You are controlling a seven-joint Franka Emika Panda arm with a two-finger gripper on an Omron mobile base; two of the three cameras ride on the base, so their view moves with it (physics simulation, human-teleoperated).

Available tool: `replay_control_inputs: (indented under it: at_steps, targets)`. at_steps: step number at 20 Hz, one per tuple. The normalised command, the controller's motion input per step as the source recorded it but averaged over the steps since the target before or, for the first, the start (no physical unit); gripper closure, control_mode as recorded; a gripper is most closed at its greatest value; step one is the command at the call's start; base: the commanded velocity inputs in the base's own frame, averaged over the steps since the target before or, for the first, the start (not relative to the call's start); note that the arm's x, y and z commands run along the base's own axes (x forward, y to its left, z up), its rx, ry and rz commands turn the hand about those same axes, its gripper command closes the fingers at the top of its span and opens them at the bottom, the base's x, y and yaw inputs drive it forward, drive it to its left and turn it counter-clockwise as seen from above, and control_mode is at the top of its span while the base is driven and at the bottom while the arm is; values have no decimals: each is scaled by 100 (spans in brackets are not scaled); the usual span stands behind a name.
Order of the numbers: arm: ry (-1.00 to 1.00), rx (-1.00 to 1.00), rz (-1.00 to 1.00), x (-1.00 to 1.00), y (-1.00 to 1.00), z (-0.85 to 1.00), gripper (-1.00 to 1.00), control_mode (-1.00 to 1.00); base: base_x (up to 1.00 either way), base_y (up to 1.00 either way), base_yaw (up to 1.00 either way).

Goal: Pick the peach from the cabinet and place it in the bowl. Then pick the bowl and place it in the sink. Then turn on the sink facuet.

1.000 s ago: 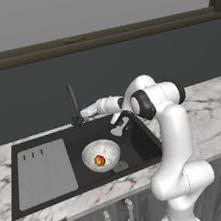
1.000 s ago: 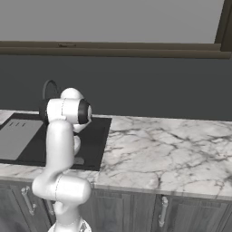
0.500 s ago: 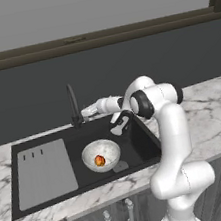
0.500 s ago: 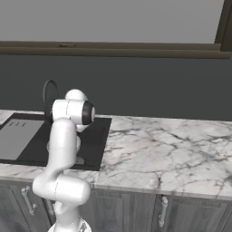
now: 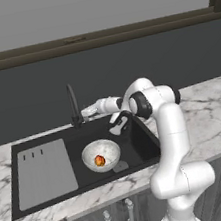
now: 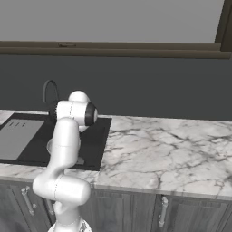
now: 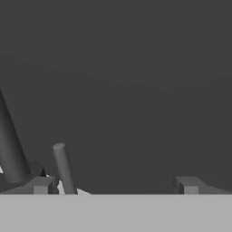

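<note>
The bowl (image 5: 101,155) sits inside the black sink (image 5: 138,146), in the middle of the basin, and the peach (image 5: 99,160) lies in the bowl, toward its near side. The pale drainboard (image 5: 43,171) fills the sink's left part. The faucet (image 5: 73,105) rises at the back rim of the sink, its spout arching up against the dark wall (image 5: 39,93).

The arm reaches left across the back of the basin, and the gripper (image 5: 85,112) is level with the faucet's base, just to its right. In the hand view the fingertips (image 7: 43,185) stand wide apart — open, gripping nothing — with the small lever (image 7: 63,167) standing just inside one tip and the faucet's thick stem (image 7: 10,147) beyond it. Marble counter (image 6: 172,149) stretches to the right of the sink.
</note>
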Motion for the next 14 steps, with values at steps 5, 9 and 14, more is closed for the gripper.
replay_control_inputs:
  at_steps: [5,9,14]
  targets:
    - [0,0,-5,31,0,-16,-100,-100,0,0,0]
    - [0,0,-8,34,0,-11,-100,-100,0,0,0]
    - [0,0,-9,25,0,-11,-100,-100,0,0,0]
